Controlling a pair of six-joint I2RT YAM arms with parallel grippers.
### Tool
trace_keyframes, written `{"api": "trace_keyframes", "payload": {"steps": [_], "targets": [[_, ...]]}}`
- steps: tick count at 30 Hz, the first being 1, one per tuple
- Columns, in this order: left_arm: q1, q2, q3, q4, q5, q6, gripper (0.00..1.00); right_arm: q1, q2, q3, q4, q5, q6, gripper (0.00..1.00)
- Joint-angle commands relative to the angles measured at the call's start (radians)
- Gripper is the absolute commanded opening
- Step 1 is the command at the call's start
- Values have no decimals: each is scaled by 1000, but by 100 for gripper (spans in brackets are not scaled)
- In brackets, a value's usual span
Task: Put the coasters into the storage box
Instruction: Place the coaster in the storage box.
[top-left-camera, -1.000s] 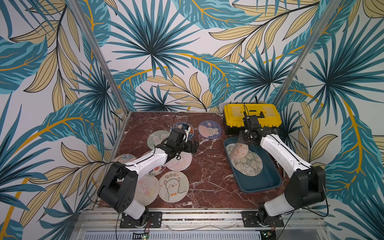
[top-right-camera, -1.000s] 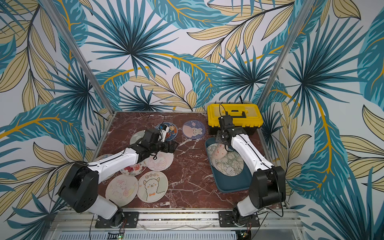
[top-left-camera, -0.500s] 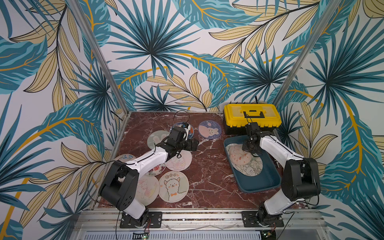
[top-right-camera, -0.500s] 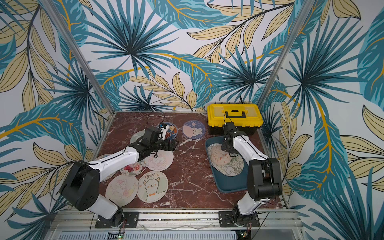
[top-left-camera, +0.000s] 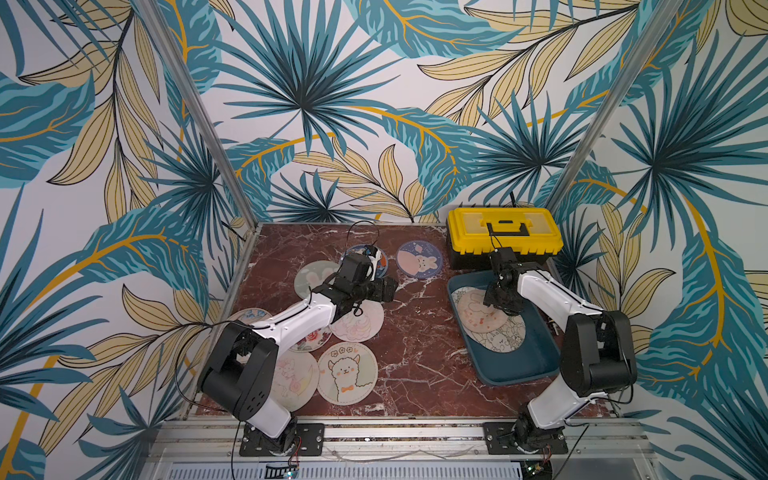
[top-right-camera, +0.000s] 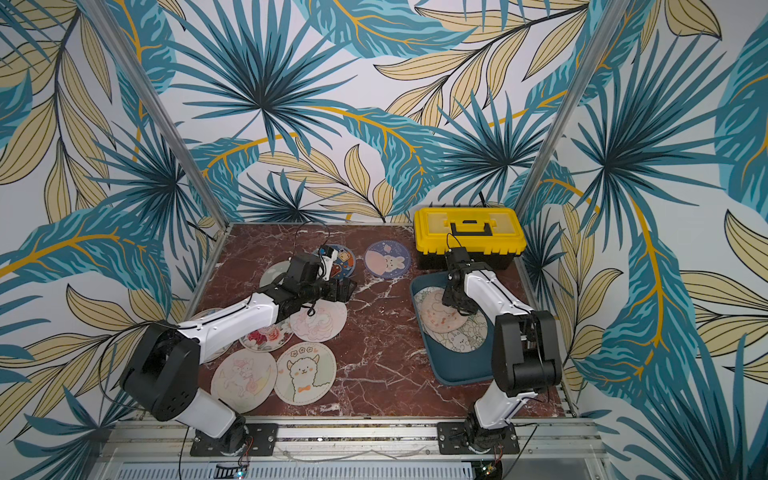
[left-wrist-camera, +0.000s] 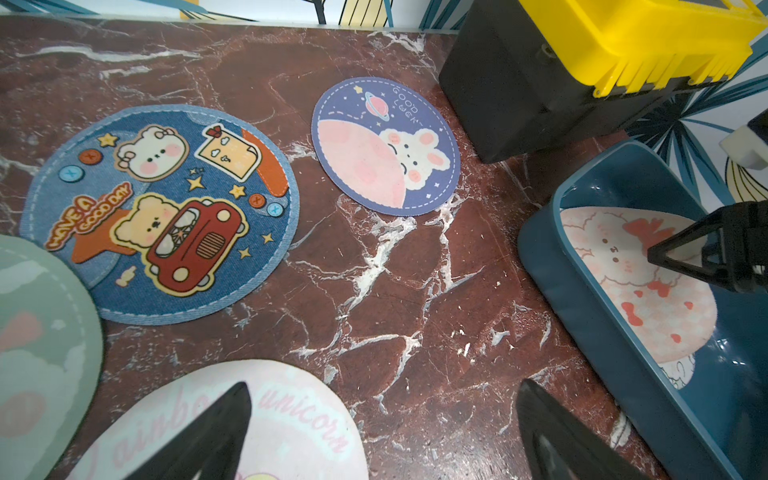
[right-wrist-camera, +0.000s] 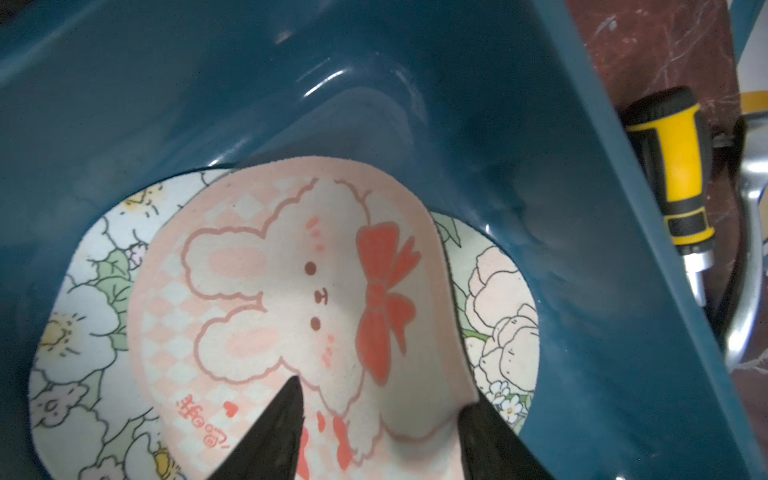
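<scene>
The dark teal storage box (top-left-camera: 519, 374) (top-right-camera: 457, 376) lies at the right of the marble table. In it a pink bunny coaster (right-wrist-camera: 291, 291) (top-left-camera: 478, 311) rests on a flower-print coaster (right-wrist-camera: 75, 332). My right gripper (right-wrist-camera: 381, 394) (top-left-camera: 500, 301) is low inside the box and open. The pink coaster lies under its fingers, one edge curled up against a finger. My left gripper (left-wrist-camera: 384, 383) (top-left-camera: 388, 289) hangs open over the edge of the unicorn coaster (left-wrist-camera: 249, 415). Several coasters lie on the left half, among them a blue bear one (left-wrist-camera: 166, 212), a purple bunny one (left-wrist-camera: 386, 145) and an alpaca one (top-left-camera: 347, 372).
A yellow-lidded black toolbox (top-left-camera: 505, 232) stands at the back right, just behind the storage box. A yellow-and-black screwdriver (right-wrist-camera: 673, 178) lies on the table outside the box's wall. Patterned walls close in the table on three sides.
My right gripper has come down into the box with the pink coaster and its jaws have parted, leaving the coaster on the flower one. The left arm has hardly moved.
</scene>
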Motion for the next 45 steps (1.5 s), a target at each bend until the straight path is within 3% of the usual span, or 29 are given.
{"api": "trace_keyframes", "payload": {"steps": [1,8,20,33,45], "targets": [[5,10,51,16,1,-5,100,0,-46,-9,-11,-30,-8,62],[6,14,55,16,-2,-6,100,3,-94,-5,-23,-83,-33,73],[6,16,56,16,-10,-18,100,40,-148,12,12,-201,-64,74],[65,3,-7,13,-31,-119,100,202,-41,215,-1,-233,-133,74],[109,-64,-112,-149,-167,-199,100,368,187,371,93,-411,-102,73]]}}
